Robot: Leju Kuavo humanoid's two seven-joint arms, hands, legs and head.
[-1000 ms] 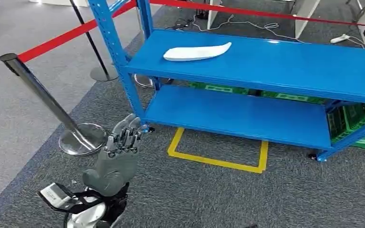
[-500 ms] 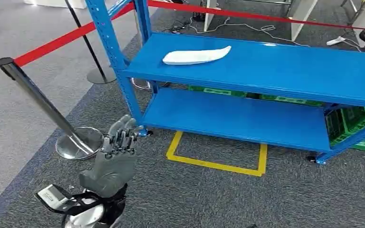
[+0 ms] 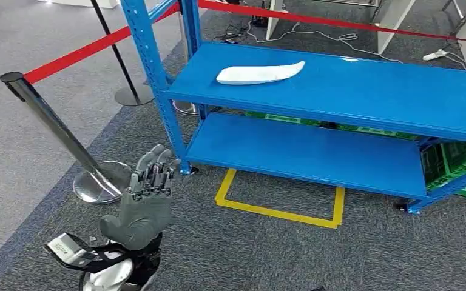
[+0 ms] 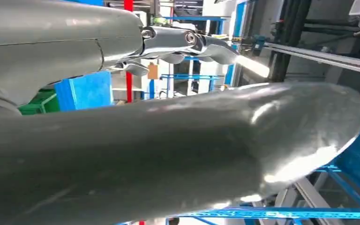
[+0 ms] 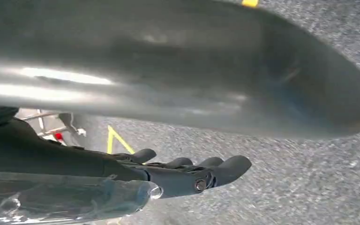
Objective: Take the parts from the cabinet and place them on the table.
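The white part [image 3: 260, 73] lies on the blue cabinet's [image 3: 364, 91] upper shelf, long axis across the shelf, well apart from, ahead and right of the left hand [image 3: 145, 197], which is raised, empty, fingers apart.

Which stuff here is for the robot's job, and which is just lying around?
For the job:
white part on the upper shelf
blue cabinet
left robot hand, holding nothing

Just lying around:
barrier post with red belt
yellow floor marking
green crates
cables
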